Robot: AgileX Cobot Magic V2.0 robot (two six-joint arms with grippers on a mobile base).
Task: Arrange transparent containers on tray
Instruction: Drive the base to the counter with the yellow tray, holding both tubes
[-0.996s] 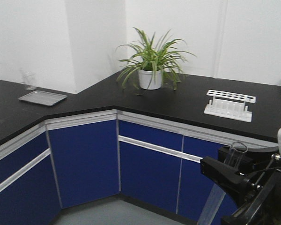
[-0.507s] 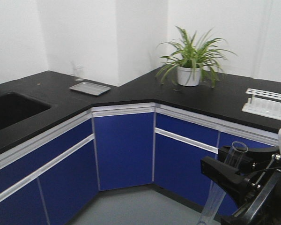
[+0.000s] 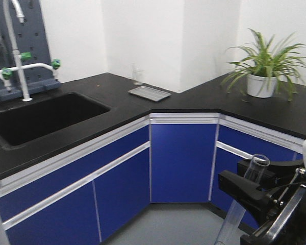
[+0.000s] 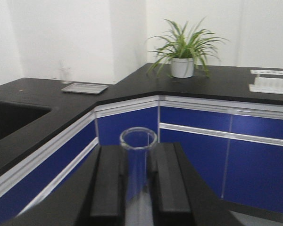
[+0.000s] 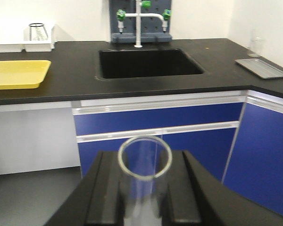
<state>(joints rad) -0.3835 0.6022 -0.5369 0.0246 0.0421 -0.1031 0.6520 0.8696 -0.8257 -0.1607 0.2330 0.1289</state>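
Front view: the right gripper (image 3: 249,179) is sitting at four o'clock in the frame. Its black jaws are closing around the right tube (image 3: 257,169), which is leaning with its open rim toward one o'clock. Blue cabinets (image 3: 181,158) are filling the space behind it. On the black counter (image 3: 194,99), a sink (image 3: 41,115) is lying at nine o'clock with a white faucet (image 3: 15,51) standing behind it. A metal tray (image 3: 149,93) is resting near twelve o'clock, and a potted plant (image 3: 265,66) is standing at two o'clock.

Left wrist view: the left gripper (image 4: 137,188) is pinching the left tube (image 4: 137,157) between two black fingers (image 4: 108,183), drawn in narrow at six o'clock. Cabinet fronts are standing between it and the counter. Beyond, the plant (image 4: 184,47) is standing at one o'clock and a white rack (image 4: 271,82) at three o'clock. The metal tray (image 4: 85,88) is lying at ten o'clock with a small glass (image 4: 64,74) just behind it.

Right wrist view: the right gripper (image 5: 144,188) is clamping the right tube (image 5: 145,160) at six o'clock. The yellow tray (image 5: 16,75) is lying on the counter at ten o'clock, well apart from the tube, with white bins (image 5: 23,46) behind it. The sink (image 5: 146,63) is lying at twelve o'clock. The counter edge and cabinet doors are standing between gripper and yellow tray.
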